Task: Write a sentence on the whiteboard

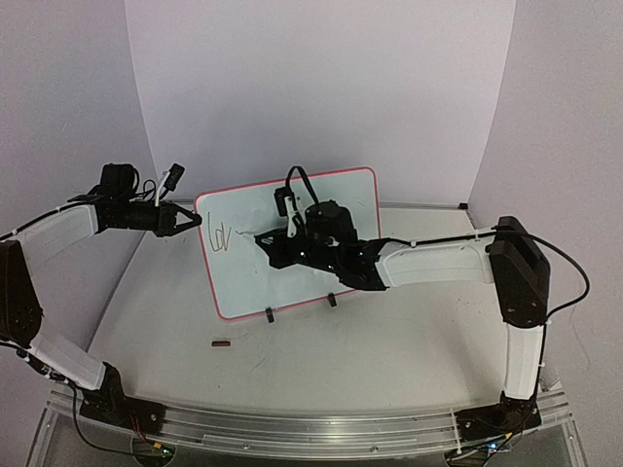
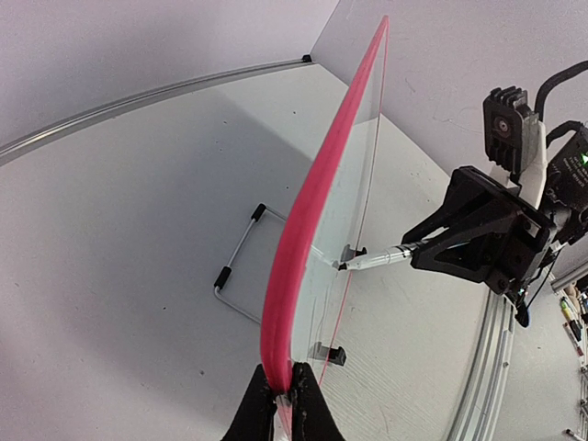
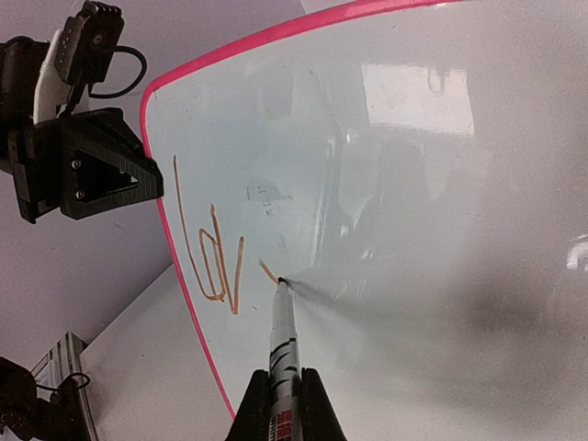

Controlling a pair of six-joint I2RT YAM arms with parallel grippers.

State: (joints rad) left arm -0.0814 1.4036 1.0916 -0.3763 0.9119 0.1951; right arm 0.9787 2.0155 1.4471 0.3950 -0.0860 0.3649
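Observation:
The whiteboard (image 1: 341,195) stands tilted on the table, white with a red-pink frame. My left gripper (image 1: 195,220) is shut on its left edge; in the left wrist view the fingers (image 2: 283,400) pinch the pink frame (image 2: 312,202). My right gripper (image 1: 268,243) is shut on a marker (image 3: 283,349), whose tip touches the board. Of the sentence (image 3: 211,262) only "lov" and a short stroke at the tip show, also in the top view (image 1: 220,236). The marker (image 2: 377,259) also shows in the left wrist view.
Two black clip feet (image 1: 270,314) (image 1: 332,300) hold the board's lower edge. A wire stand (image 2: 237,266) props it from behind. A small dark red piece (image 1: 222,341) lies on the table in front. An aluminium rail (image 1: 311,428) runs along the near edge.

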